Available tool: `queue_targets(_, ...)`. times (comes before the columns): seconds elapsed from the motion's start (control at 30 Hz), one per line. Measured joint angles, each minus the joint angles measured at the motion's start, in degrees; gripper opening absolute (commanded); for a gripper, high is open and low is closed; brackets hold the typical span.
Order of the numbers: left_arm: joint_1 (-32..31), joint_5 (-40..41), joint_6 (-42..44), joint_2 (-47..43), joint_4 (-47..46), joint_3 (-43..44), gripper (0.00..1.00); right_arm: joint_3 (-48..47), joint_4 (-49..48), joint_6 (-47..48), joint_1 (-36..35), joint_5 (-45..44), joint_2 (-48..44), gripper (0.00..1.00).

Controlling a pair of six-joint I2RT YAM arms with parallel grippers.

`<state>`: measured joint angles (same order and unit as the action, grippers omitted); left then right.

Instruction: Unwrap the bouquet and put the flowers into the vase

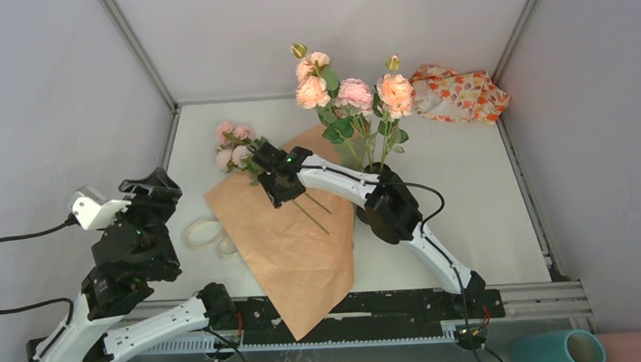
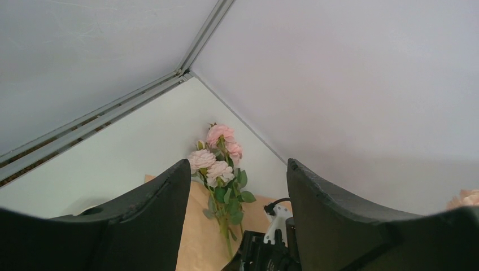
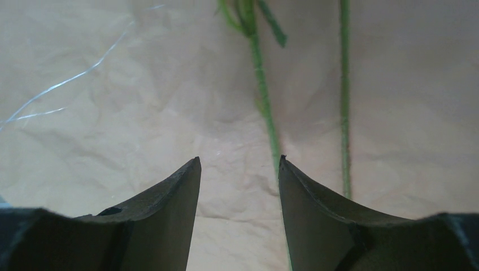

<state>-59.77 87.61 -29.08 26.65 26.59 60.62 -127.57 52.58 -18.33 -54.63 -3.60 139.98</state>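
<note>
Over crinkled brown paper (image 3: 141, 113) and thin green stems (image 3: 262, 96), right hand (image 3: 239, 158) gapes; left hand (image 2: 238, 161) likewise apart.

No legible txt, labels or nos.

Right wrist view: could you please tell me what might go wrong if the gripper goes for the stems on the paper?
1. The right gripper stands open, with one stem running under a fingertip rather than between the jaws, so closing may miss it or push it aside.
2. The paper lies directly beneath the stems, so low fingers could pinch and drag it.
3. In the top view, the right arm's elbow sits close in front of the standing flowers. A swing might topple them.
</note>
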Motion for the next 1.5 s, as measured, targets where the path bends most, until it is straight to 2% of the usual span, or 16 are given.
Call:
queue_targets(0.23, 0.00, -0.83, 0.00, 0.00, 0.15, -1.40, 0.68, 0.00, -0.17, 0.00, 2.16, -0.92, 1.66, 0.61)
queue_targets(0.33, 0.00, -0.85, 0.00, 0.00, 0.17, -1.62, 0.68, 0.00, -0.24, 0.04, 2.49, -0.92, 2.78, 0.56)
queue_targets(0.4, 0.00, -0.85, 0.00, 0.00, 0.20, -1.73, 0.68, -0.02, -0.52, 0.15, 2.54, -0.94, 2.97, 0.49)
queue_targets(0.53, 0.00, -0.85, -0.02, 0.00, 0.17, -1.75, 0.68, -0.02, -0.92, 0.59, 2.14, -1.09, 3.10, 0.24)
queue_targets(0.77, 0.00, -0.85, 0.00, -0.02, 0.17, -1.75, 0.68, -0.02, -1.81, 1.03, 1.25, -1.07, 3.21, 0.00)
queue_targets(1.13, 0.00, -0.83, 0.02, -0.02, 0.17, -1.75, 0.68, 3.56, -4.57, 2.19, -1.36, -2.80, 0.00, 0.00)
queue_targets(1.23, 0.00, -0.83, 0.04, -0.22, 0.17, -1.75, 0.68, 5.05, -4.83, 3.17, -2.82, -3.19, -3.87, 0.00)
queue_targets(1.5, 0.00, -0.81, 0.04, -1.90, 0.17, -1.79, 0.68, 6.91, -8.20, 5.05, -5.92, -4.15, -21.16, 0.00)
